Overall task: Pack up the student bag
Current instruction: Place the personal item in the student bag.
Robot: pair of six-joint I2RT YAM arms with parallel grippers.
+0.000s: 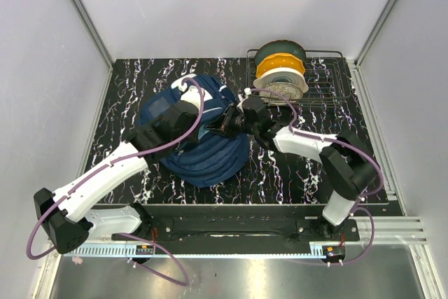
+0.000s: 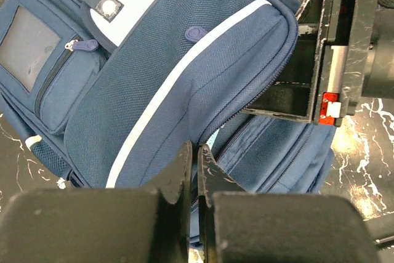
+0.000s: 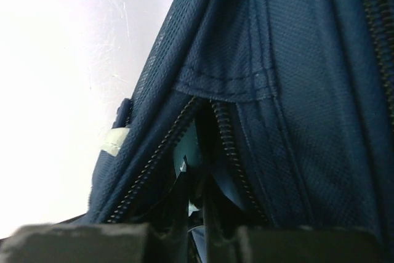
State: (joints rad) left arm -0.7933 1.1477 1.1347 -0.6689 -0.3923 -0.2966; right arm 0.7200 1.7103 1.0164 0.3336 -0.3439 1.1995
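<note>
The student bag [image 2: 203,60] is coarse woven navy cloth, totally matt, with a smoother white stripe trim [image 2: 184,72]. The blue-grey patch [image 2: 28,44] looks like dull plastic. The surface [image 1: 280,173] is a black marble look with white veins, slightly glossy. The wire rack [image 1: 329,85] looks like metal. The left claw [image 2: 196,155] is matt black plastic, scuffed at the edges.

student bag [image 1: 210,155]: navy, white stripes
table [image 1: 294,173]: black, white marbling
plates [image 1: 281,68]: green, orange, cream
my arms [image 1: 105,176]: white

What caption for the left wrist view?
Left gripper pinching the flap of the large navy fabric backpack while the right gripper works at its zipper opening.
</note>
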